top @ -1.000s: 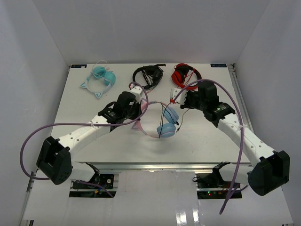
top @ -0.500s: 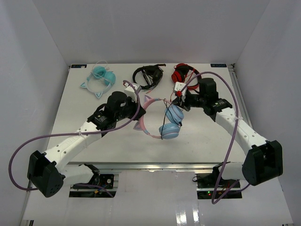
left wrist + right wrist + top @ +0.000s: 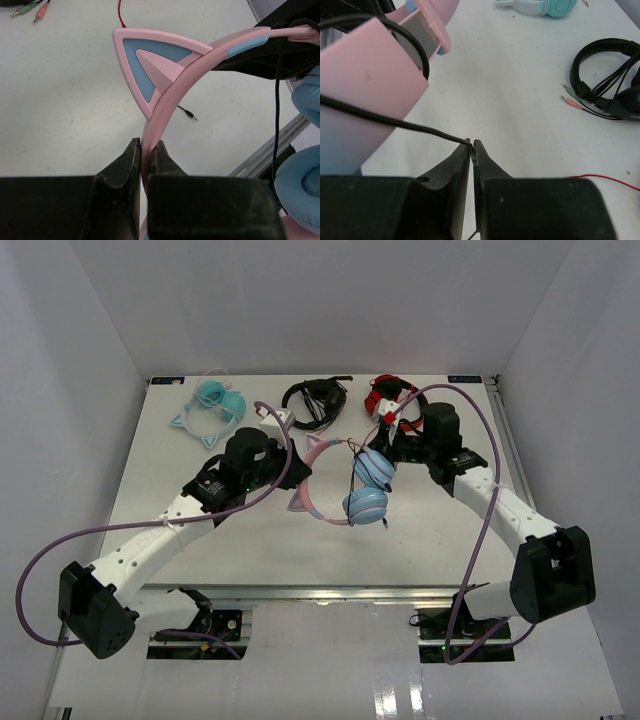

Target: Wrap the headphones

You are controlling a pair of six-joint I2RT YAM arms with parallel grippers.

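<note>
Between clamped jaws of the left gripper point(image 3: 147, 150), headphones' point(image 3: 366, 506) pink cat-ear headband point(image 3: 165, 100), blue ear cups point(image 3: 300, 187) rightward, right gripper point(image 3: 471, 146) pinching thin black cable point(image 3: 395, 121)

My claw point(image 3: 471, 146) pinches the thin black cable point(image 3: 380, 117) at its very tips. The cable runs left across the pink headband point(image 3: 365, 82), close beside me. Black headphones point(image 3: 600, 62) and teal headphones point(image 3: 545, 6) lie on the white desk point(image 3: 495, 75) beyond.

The headphones point(image 3: 366, 506) pair a pink cat-ear headband point(image 3: 170, 95) with light blue ear cups point(image 3: 372, 468) and a black cable point(image 3: 276, 100); the counter point(image 3: 425, 532) is white.
</note>
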